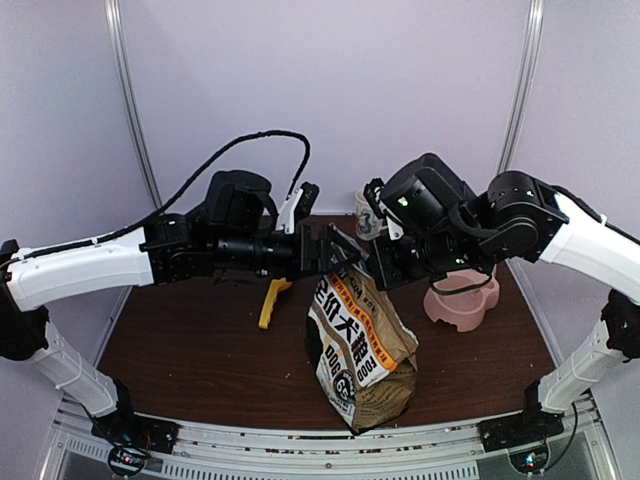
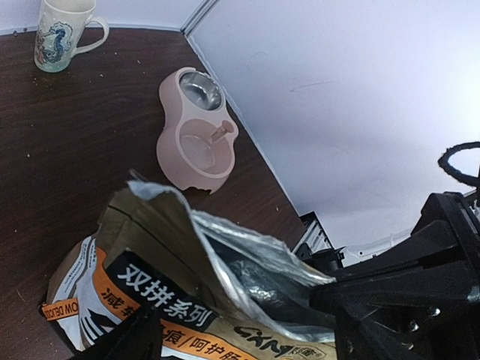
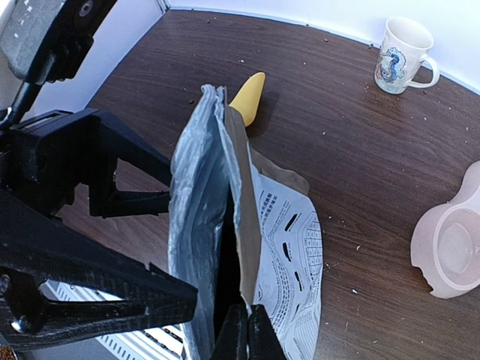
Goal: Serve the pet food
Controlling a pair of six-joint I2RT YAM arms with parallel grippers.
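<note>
The kraft-brown pet food bag [image 1: 362,345] with a white label stands mid-table, its top pulled open. Its silver lining shows in the left wrist view [image 2: 255,262] and in the right wrist view [image 3: 196,202]. The inside is dark and no kibble shows. My right gripper [image 1: 378,268] is shut on the bag's top edge [image 3: 247,334] on the labelled side. My left gripper [image 1: 338,250] is open, its jaws wide apart on either side of the bag's other lip [image 2: 225,315]. The pink double bowl [image 1: 462,298] sits right of the bag.
A yellow scoop [image 1: 272,300] lies left of the bag and also shows behind it in the right wrist view [image 3: 247,96]. A white mug [image 1: 367,215] stands at the back. The bowl [image 2: 196,139] and mug [image 2: 56,34] show beyond the bag. Crumbs dot the brown table.
</note>
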